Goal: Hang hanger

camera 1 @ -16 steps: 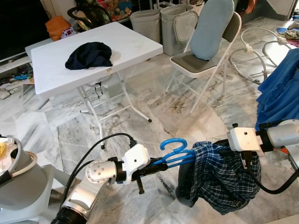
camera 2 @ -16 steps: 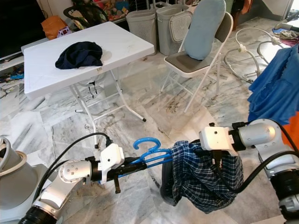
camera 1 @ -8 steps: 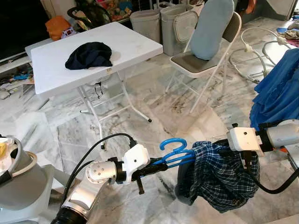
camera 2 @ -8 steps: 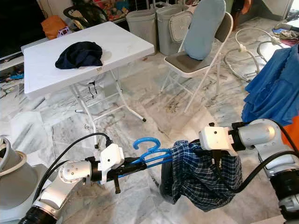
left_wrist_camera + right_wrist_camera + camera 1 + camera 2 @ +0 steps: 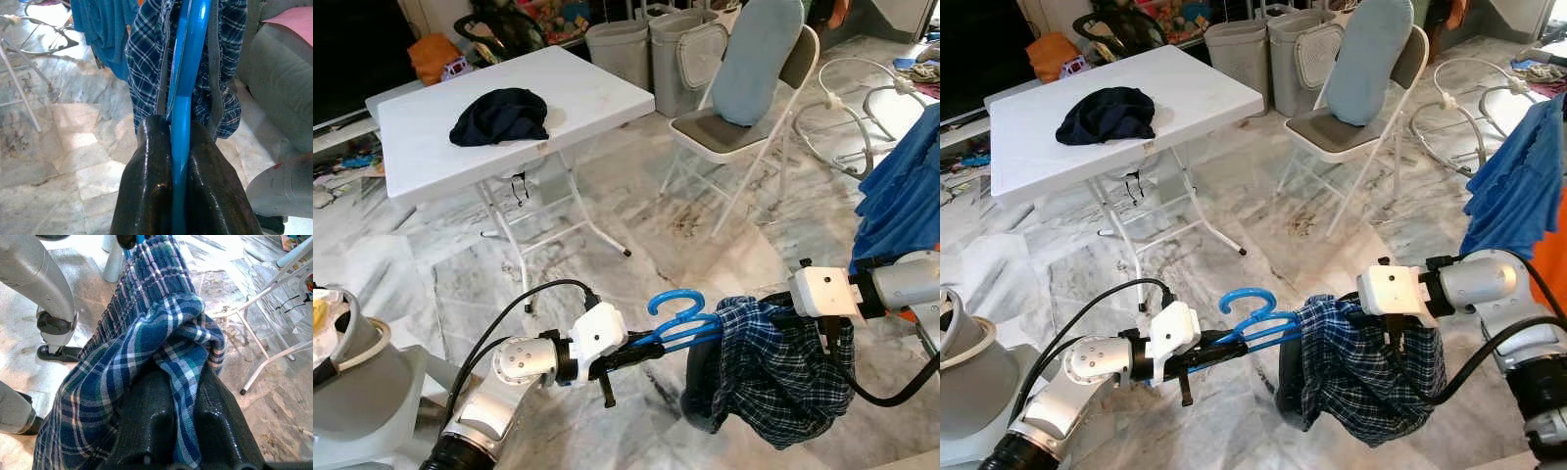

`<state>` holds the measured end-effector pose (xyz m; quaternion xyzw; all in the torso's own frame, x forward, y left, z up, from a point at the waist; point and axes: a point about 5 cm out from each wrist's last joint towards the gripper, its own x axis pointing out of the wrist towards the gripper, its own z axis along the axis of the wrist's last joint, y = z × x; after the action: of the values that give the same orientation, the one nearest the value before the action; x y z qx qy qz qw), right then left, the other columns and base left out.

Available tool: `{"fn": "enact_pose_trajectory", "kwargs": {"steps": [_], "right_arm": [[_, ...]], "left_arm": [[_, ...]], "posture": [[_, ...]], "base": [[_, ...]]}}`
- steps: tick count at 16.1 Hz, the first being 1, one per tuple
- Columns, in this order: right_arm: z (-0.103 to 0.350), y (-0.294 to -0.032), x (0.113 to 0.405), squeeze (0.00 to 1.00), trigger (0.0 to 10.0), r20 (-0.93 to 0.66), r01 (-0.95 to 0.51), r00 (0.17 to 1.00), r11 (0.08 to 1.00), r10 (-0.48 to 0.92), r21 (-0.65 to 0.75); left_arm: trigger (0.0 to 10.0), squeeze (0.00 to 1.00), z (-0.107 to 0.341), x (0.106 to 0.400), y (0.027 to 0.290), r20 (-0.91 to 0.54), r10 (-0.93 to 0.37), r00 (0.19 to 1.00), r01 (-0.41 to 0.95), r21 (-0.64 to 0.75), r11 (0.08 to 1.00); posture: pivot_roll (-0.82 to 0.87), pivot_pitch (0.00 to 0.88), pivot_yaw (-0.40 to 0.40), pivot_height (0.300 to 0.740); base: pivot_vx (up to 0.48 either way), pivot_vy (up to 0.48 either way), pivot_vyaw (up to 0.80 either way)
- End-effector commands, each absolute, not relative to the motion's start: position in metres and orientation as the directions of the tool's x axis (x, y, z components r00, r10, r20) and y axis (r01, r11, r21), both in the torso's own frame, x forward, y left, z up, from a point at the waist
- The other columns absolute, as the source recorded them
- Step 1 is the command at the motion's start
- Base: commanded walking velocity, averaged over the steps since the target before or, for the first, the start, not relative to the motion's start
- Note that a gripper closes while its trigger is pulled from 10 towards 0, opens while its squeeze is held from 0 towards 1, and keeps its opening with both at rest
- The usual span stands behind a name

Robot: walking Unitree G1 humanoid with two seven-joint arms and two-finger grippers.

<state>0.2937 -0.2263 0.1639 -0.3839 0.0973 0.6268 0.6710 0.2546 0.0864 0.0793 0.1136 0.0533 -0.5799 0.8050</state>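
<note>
The blue hanger (image 5: 677, 323) lies level, long axis left to right, between both arms. Left gripper (image 5: 641, 350) jaws clamp its left end; right gripper (image 5: 178, 396) jaws pinch the plaid garment (image 5: 771, 377) on it.

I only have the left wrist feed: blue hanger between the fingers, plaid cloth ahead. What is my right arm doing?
Observer: The right gripper is shut on the plaid garment, pinching a fold of it at the hanger's far end.
Operator: Is the hook free?
Observer: Yes, the blue hanger has its hook pointing up, bare, between the two arms.
Operator: What is ahead of me?
Observer: A white folding table with a dark garment on it, and a folding chair beside it.
</note>
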Motion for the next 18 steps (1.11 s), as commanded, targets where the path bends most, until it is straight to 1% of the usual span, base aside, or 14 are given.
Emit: {"fn": "enact_pose_trajectory", "kwargs": {"steps": [1, 2, 3, 7, 9, 10, 12, 14, 15, 16, 17, 18], "right_arm": [[0.173, -0.206, 0.309, 0.25, 10.0, -0.512, -0.874, 0.274, -0.012, 0.814, -0.487], [0.168, -0.180, 0.330, 1.00, 10.0, -0.405, -0.826, 0.390, 0.119, 0.827, -0.551], [0.171, -0.179, 0.333, 1.00, 10.0, -0.392, -0.808, 0.413, 0.132, 0.822, -0.574], [0.179, -0.180, 0.337, 1.00, 10.0, -0.365, -0.779, 0.445, 0.153, 0.818, -0.608], [0.184, -0.179, 0.346, 1.00, 10.0, -0.316, -0.701, 0.529, 0.196, 0.787, -0.686], [0.187, -0.179, 0.348, 1.00, 10.0, -0.286, -0.672, 0.555, 0.218, 0.781, -0.708], [0.191, -0.178, 0.351, 1.00, 10.0, -0.257, -0.650, 0.569, 0.237, 0.781, -0.722], [0.191, -0.178, 0.351, 1.00, 10.0, -0.266, -0.657, 0.555, 0.219, 0.788, -0.721], [0.191, -0.179, 0.350, 1.00, 10.0, -0.287, -0.666, 0.536, 0.188, 0.794, -0.722], [0.192, -0.181, 0.351, 1.00, 10.0, -0.301, -0.670, 0.533, 0.176, 0.791, -0.721], [0.192, -0.183, 0.351, 1.00, 10.0, -0.319, -0.665, 0.537, 0.159, 0.781, -0.730], [0.193, -0.183, 0.352, 1.00, 10.0, -0.320, -0.657, 0.546, 0.158, 0.774, -0.738]], "left_arm": [[0.0, 0.00, 0.080, 0.265, 0.091, -0.200, -0.883, 0.425, 0.904, 0.151, 0.401], [0.0, 0.00, 0.080, 0.279, 0.098, -0.163, -0.806, 0.569, 0.817, 0.224, 0.532], [0.0, 0.00, 0.081, 0.280, 0.099, -0.164, -0.801, 0.576, 0.811, 0.241, 0.534], [0.0, 0.00, 0.085, 0.285, 0.102, -0.141, -0.782, 0.607, 0.785, 0.262, 0.562], [0.0, 0.00, 0.084, 0.288, 0.100, -0.122, -0.775, 0.621, 0.770, 0.282, 0.572], [0.0, 0.00, 0.084, 0.288, 0.100, -0.120, -0.774, 0.622, 0.768, 0.284, 0.574], [0.0, 0.00, 0.082, 0.287, 0.100, -0.124, -0.773, 0.623, 0.768, 0.286, 0.573], [0.0, 0.00, 0.079, 0.285, 0.100, -0.131, -0.774, 0.619, 0.772, 0.284, 0.569], [0.0, 0.00, 0.074, 0.285, 0.101, -0.140, -0.764, 0.630, 0.765, 0.279, 0.580], [0.0, 0.00, 0.073, 0.285, 0.103, -0.142, -0.756, 0.639, 0.759, 0.274, 0.591], [0.0, 0.00, 0.070, 0.287, 0.107, -0.148, -0.724, 0.674, 0.734, 0.250, 0.631], [0.0, 0.00, 0.069, 0.288, 0.110, -0.156, -0.712, 0.684, 0.724, 0.256, 0.640]], "posture": [[-0.14, 0.000, 0.110, 0.740], [-0.14, 0.000, 0.112, 0.740], [-0.14, 0.000, 0.112, 0.740], [-0.14, 0.000, 0.114, 0.740], [-0.14, 0.000, 0.114, 0.740], [-0.14, 0.000, 0.114, 0.740], [-0.14, 0.000, 0.115, 0.740], [-0.14, 0.000, 0.115, 0.740], [-0.14, 0.000, 0.113, 0.740], [-0.14, 0.000, 0.113, 0.740], [-0.14, 0.000, 0.113, 0.740], [-0.14, 0.000, 0.113, 0.740]], "base": [[0.000, 0.000, 0.00], [0.000, 0.000, 0.00], [0.000, 0.000, 0.00], [0.000, 0.000, 0.00], [0.000, 0.000, 0.00], [0.000, 0.000, 0.00], [0.000, 0.000, 0.00], [0.000, 0.000, 0.00], [0.000, 0.000, 0.00], [0.000, 0.000, 0.00], [0.000, 0.000, 0.00], [0.000, 0.000, 0.00]]}}
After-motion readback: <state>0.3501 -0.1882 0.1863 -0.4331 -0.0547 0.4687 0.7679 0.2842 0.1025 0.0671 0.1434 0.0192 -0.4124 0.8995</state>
